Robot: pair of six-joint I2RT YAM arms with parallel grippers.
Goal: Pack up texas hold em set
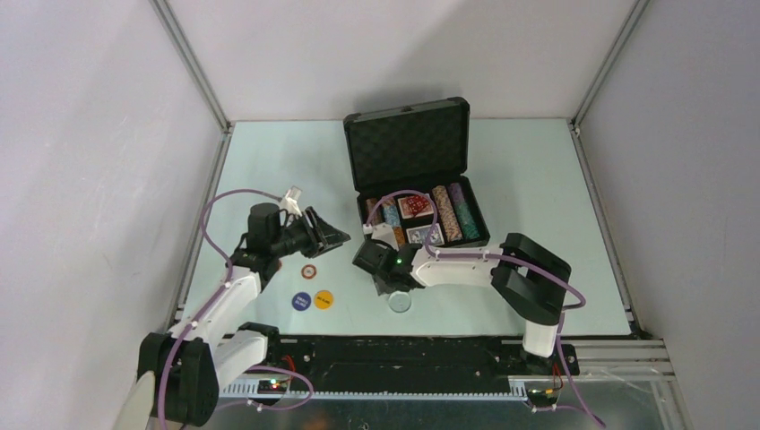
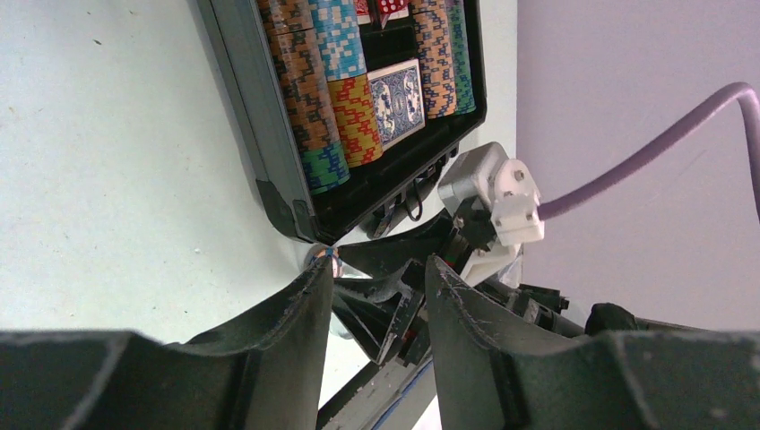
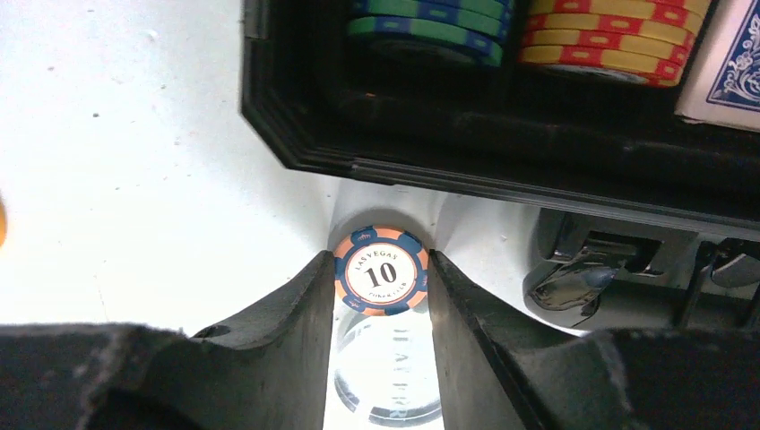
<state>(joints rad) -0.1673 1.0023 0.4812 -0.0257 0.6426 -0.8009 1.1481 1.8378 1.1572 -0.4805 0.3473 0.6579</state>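
The black case (image 1: 408, 112) stands open, its lid propped up behind. Rows of striped poker chips (image 2: 323, 98), a blue card deck (image 2: 399, 103) and red dice (image 2: 387, 5) fill the tray. An orange-and-blue "10" chip (image 3: 381, 270) lies on the table just in front of the case's front wall (image 3: 466, 148). My right gripper (image 3: 381, 260) has both fingers against its rim. My left gripper (image 2: 381, 264) hovers open and empty left of the case, pointing at the right gripper (image 1: 372, 253). Another chip (image 1: 308, 271) lies below the left gripper (image 1: 343, 238).
A white round button (image 1: 400, 302) lies under my right wrist, visible between the fingers (image 3: 390, 376). A blue button (image 1: 302, 300) and a yellow button (image 1: 323, 299) sit near the front edge. The case latch (image 3: 574, 278) is right of the held chip. White walls enclose the table.
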